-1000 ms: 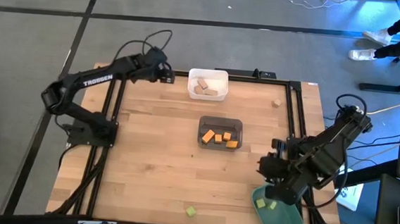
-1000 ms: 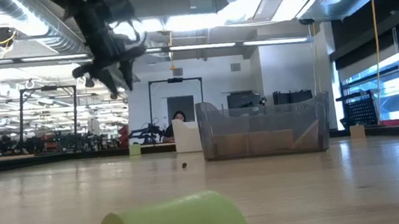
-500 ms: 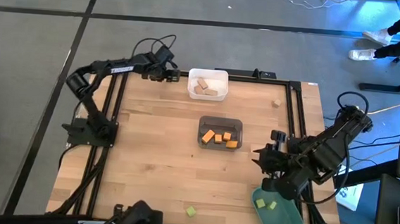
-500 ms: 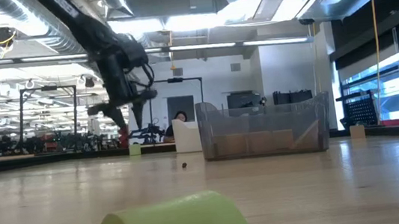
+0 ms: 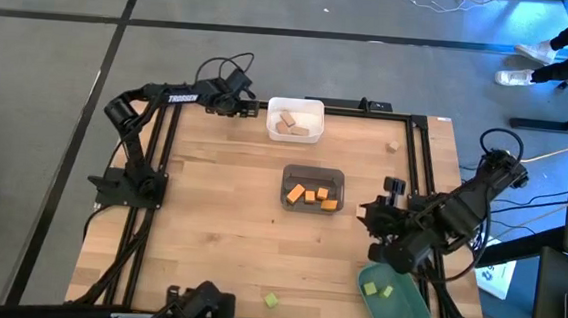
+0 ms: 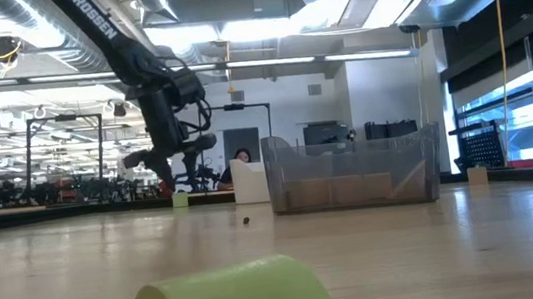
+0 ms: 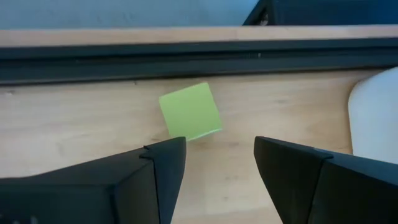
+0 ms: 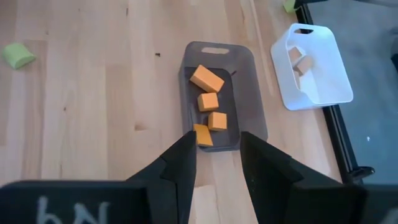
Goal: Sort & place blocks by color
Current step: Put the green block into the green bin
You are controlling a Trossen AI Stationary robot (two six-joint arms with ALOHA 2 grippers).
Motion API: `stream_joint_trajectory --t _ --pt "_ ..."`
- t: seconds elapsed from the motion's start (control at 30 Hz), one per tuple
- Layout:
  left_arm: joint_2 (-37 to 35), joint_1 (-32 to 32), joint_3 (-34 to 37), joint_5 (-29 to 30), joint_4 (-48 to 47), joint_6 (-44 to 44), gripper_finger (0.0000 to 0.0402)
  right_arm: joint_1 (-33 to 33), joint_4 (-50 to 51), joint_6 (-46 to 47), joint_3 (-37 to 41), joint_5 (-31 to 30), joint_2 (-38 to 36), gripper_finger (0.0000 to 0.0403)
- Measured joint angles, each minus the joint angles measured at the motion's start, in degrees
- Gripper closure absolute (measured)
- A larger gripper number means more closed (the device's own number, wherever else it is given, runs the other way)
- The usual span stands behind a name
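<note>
**While Left Gripper Is Hanging Over a Green Block, Others Are Lying Sorted**

While the left gripper (image 7: pixel 214 174) is hovering with fingers spread just short of a light green block (image 7: pixel 189 111) beside the white bin (image 5: pixel 296 120), the black frame rail (image 7: pixel 186 59) is running close behind it. The right gripper (image 8: pixel 214 162), fingers apart and empty, is facing the dark grey bin (image 8: pixel 249 81) holding orange blocks (image 8: pixel 208 78).

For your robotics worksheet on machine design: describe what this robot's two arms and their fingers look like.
Both arms are dark, jointed links with looping black cables. The left arm carries white lettering along one link; the right arm shows some on its gripper. Each ends in two dark, wedge-shaped fingers, seen on the left gripper and right gripper.
</note>
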State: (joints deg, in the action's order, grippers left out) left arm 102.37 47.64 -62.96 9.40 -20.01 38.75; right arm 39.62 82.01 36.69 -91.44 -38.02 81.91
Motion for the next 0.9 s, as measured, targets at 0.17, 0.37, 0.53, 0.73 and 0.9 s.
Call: stream_joint_trajectory --t 0.17,0.37,0.53,0.73,0.9 --pt "0.0 -0.13 0.0 2.1 -0.28 0.05 0.022 -1.07 0.2 -1.45 0.0 0.02 0.0 0.0279" --pt "0.0 -0.02 0.0 5.58 -0.92 0.19 0.022 -2.24 0.21 -3.41 0.0 0.07 -0.02 0.0279" --pt "0.0 0.0 0.0 5.54 -0.9 0.68 0.022 -3.2 0.19 -5.55 0.0 0.09 -0.02 0.0279" --pt "0.89 0.02 0.0 5.75 -0.52 1.43 0.022 -4.07 0.19 -6.6 0.0 0.09 -0.02 0.0279" --pt "2.24 -0.02 0.0 6.11 1.86 1.64 0.022 -4.05 0.19 -7.17 0.02 0.09 -0.04 0.0279"
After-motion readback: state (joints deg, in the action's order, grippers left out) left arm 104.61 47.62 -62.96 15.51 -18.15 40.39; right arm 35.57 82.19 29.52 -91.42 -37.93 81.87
